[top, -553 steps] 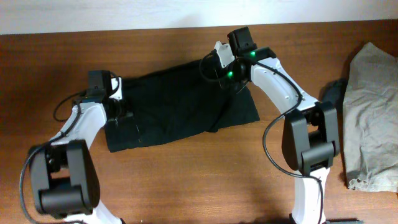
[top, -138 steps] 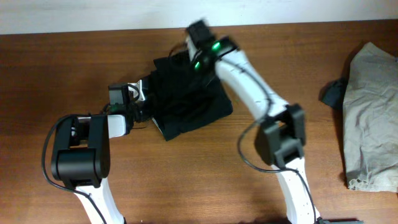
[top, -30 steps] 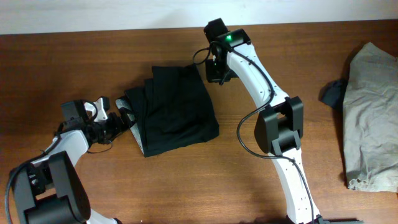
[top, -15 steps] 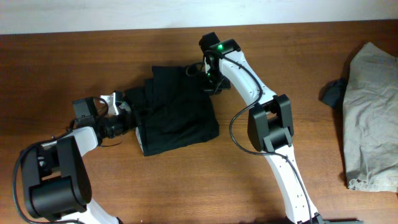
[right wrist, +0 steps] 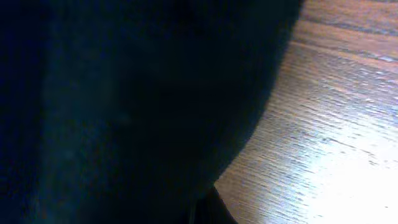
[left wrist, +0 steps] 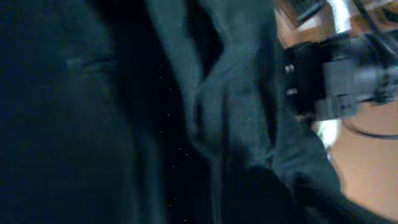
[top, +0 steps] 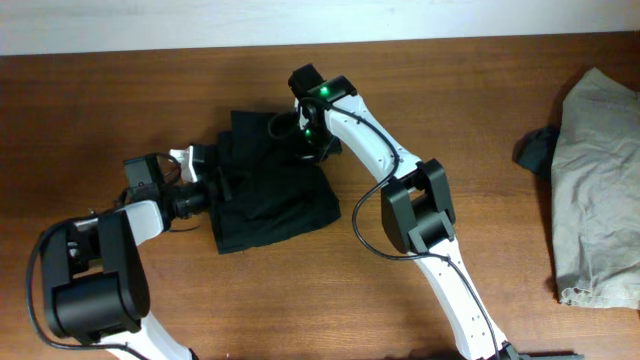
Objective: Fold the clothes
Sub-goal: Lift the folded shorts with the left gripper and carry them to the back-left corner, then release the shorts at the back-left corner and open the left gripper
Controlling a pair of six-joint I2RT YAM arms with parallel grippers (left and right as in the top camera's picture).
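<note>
1. Here the black shorts (top: 275,195) lie as a folded bundle on the tabletop (top: 120,90), between both hands.
2. The cloth looks soft, light and limp; better to pinch all layers at an edge.
3. The left hand (top: 203,172) is at the left edge; its opening I cannot tell.
4. The right hand (top: 310,135), closed, is at the upper right edge.

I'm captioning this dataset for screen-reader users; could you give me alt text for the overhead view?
Black shorts folded into a compact bundle lie on a wooden table, with the left gripper at the bundle's left edge and the right gripper over its upper right corner. A crumpled grey cloth lies apart at the table's far right.
</note>
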